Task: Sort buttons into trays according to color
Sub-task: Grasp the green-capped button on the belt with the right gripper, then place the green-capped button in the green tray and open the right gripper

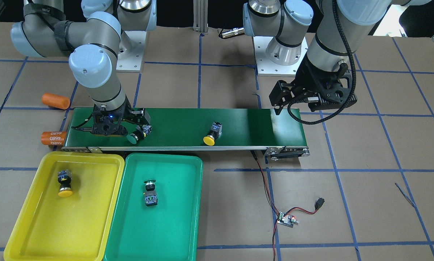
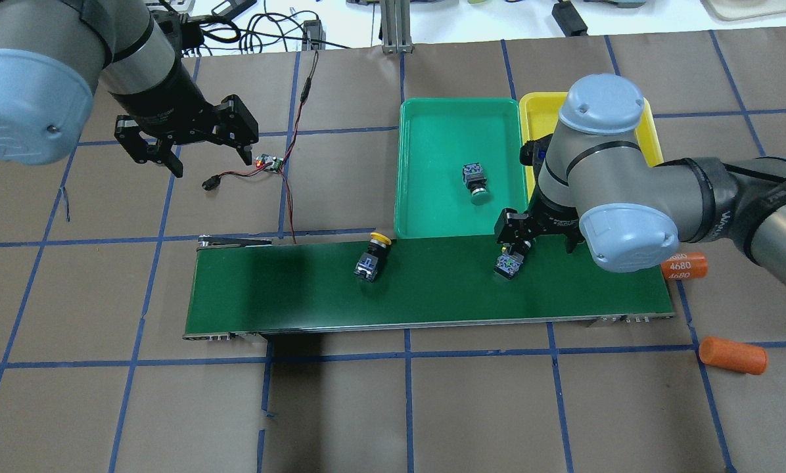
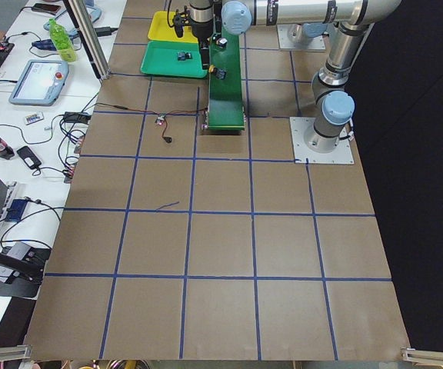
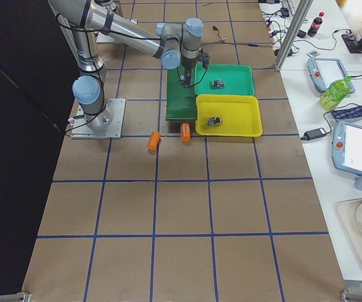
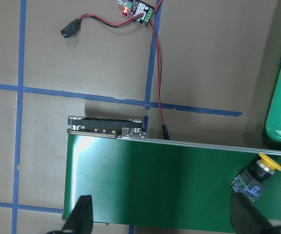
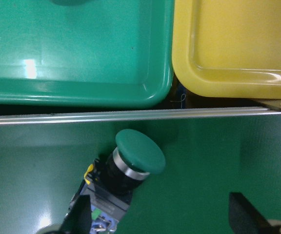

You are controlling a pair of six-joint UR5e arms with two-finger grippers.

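A green button [image 6: 130, 165] lies on its side on the conveyor belt [image 2: 432, 289], close to the trays. My right gripper [image 6: 162, 217] is open just above it, its left finger beside the button's body; the gripper also shows in the overhead view [image 2: 537, 243]. A yellow button [image 2: 371, 257] lies mid-belt, also seen in the left wrist view [image 5: 257, 175]. The yellow tray [image 1: 39, 232] holds a yellow button [image 1: 64, 183]. The green tray [image 1: 173, 235] holds a green button [image 1: 150, 192]. My left gripper [image 2: 212, 164] hangs open and empty above the belt's other end.
A small circuit board [image 2: 269, 163] with red wires lies on the table beside the belt's end, below my left gripper. Two orange cylinders [image 2: 733, 355] [image 2: 685, 265] lie off the belt's right-arm end. The trays sit side by side against the belt's far edge.
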